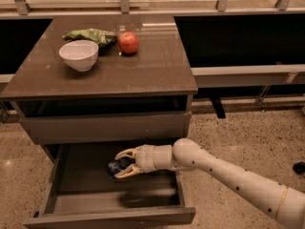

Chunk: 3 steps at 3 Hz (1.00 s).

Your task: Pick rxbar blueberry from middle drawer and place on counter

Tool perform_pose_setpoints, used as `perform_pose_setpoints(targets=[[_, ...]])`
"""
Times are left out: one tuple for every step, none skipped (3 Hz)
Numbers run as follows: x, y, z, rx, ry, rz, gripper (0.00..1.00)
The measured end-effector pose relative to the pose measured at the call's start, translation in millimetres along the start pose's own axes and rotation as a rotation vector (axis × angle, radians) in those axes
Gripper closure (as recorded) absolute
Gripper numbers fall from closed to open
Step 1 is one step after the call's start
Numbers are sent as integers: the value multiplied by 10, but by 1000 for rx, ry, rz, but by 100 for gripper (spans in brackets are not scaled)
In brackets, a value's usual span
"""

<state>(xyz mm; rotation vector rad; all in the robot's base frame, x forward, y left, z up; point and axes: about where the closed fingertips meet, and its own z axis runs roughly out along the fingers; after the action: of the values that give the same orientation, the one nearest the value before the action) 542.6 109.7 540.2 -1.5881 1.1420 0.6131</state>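
Note:
The middle drawer [114,214] is pulled out below the cabinet, its dark inside showing. My gripper [122,164] reaches into it from the right, and its pale fingers [126,153] are closed around the rxbar blueberry [116,166], a small dark blue bar with pale markings, held well above the drawer floor near the back. The white arm [224,173] stretches away to the lower right. The counter [143,66] is the glossy dark brown top of the cabinet above.
On the counter stand a white bowl [78,55], a green wrinkly snack bag [90,35] and a red apple [128,42], all at the back left. A flat closed front panel [105,127] sits above the open drawer. Speckled floor lies to the right.

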Motion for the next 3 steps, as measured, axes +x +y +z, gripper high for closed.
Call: perform_pose_setpoints(targets=[[31,19,47,-1,2,10,100],[-66,-1,60,-22,27,-44,100],[-688,-195,-154,-11,60,-268,100]])
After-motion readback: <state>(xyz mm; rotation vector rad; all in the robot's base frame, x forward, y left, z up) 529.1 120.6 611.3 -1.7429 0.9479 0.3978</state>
